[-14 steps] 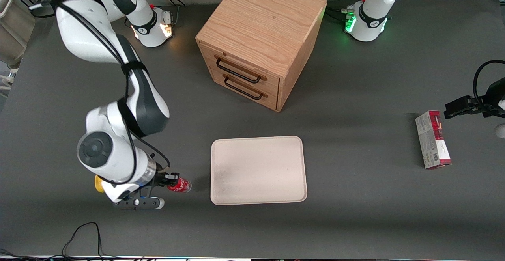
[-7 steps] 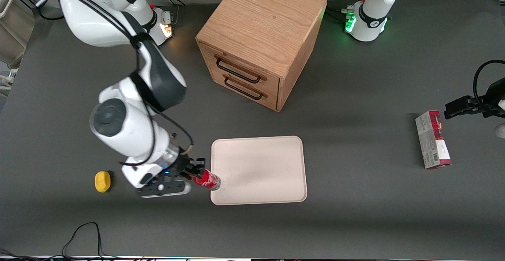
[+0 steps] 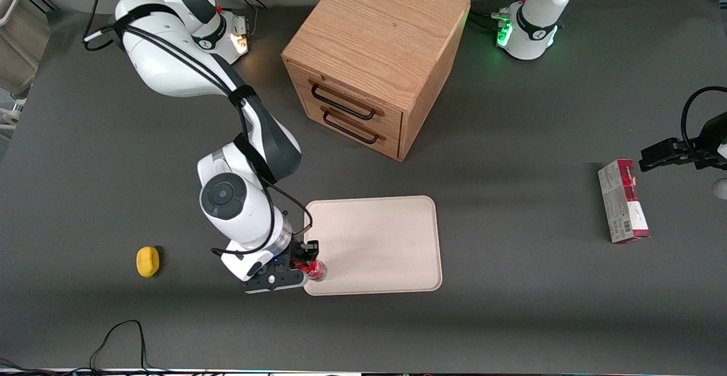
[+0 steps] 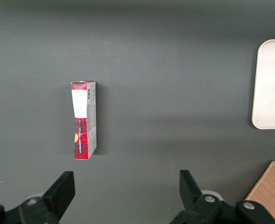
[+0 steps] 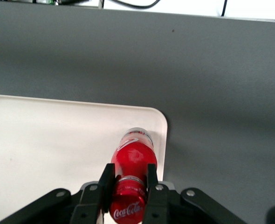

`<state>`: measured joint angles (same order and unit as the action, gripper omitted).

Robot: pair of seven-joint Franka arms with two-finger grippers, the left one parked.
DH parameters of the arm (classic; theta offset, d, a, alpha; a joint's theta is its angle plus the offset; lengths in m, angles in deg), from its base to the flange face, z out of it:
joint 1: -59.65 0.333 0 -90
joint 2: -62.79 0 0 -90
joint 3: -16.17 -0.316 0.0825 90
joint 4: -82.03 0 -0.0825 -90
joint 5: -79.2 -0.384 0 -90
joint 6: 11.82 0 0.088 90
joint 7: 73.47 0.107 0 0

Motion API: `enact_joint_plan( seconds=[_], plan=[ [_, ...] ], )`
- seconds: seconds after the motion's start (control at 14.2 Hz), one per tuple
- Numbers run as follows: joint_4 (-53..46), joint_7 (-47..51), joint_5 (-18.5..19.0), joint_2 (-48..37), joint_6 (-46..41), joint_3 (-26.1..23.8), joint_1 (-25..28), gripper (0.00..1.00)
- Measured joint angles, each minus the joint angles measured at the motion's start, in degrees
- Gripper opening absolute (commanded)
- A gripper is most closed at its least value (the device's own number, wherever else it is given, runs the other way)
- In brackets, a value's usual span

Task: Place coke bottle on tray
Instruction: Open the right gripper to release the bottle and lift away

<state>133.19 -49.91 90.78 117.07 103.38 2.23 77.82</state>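
Observation:
My right gripper [image 3: 309, 262] is shut on the coke bottle [image 3: 316, 270], a small clear bottle with a red label. It holds the bottle over the corner of the cream tray [image 3: 386, 234] that is nearest the front camera, toward the working arm's end. In the right wrist view the two black fingers [image 5: 106, 183] clamp the bottle's red body at the label, and the bottle [image 5: 134, 156] points down at the tray [image 5: 49, 140] near its rounded corner. I cannot tell whether the bottle's base touches the tray.
A wooden drawer cabinet [image 3: 372, 58] stands farther from the front camera than the tray. A yellow lump [image 3: 147, 262] lies on the table toward the working arm's end. A red-and-grey carton [image 3: 623, 201] lies toward the parked arm's end and also shows in the left wrist view [image 4: 84, 120].
My right gripper has carried the coke bottle sideways from beside the yellow lump to over the tray's near corner. The bottle has barely turned.

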Motion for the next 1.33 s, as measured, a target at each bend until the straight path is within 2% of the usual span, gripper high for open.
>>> enact_joint_plan(
  seconds=[0.07,0.14,0.21,0.56,0.7,0.84,0.91,0.98,1.12,1.33],
  plan=[
    [0.28,0.85,0.00,0.16,0.00,0.00,0.17,0.43],
    [0.78,2.22,0.01,0.16,0.00,0.00,0.27,0.92],
    [1.18,3.31,0.15,0.16,0.00,0.00,0.31,1.00],
    [1.29,4.54,1.76,-2.22,-1.51,0.00,0.24,1.00],
    [1.52,4.59,1.74,-6.66,-8.12,0.01,-0.27,1.00],
    [4.50,4.51,-0.16,-13.60,-13.95,0.13,-2.14,1.00],
    [8.05,4.14,-2.39,-18.07,-15.39,0.78,-3.32,1.00],
    [14.63,2.96,-6.19,-24.89,-16.29,3.73,-4.37,1.00],
    [25.04,0.67,-10.10,-34.88,-16.62,9.21,-5.23,1.00],
    [41.00,-4.94,-11.33,-50.02,-16.76,15.63,-5.81,1.00]
  ],
)
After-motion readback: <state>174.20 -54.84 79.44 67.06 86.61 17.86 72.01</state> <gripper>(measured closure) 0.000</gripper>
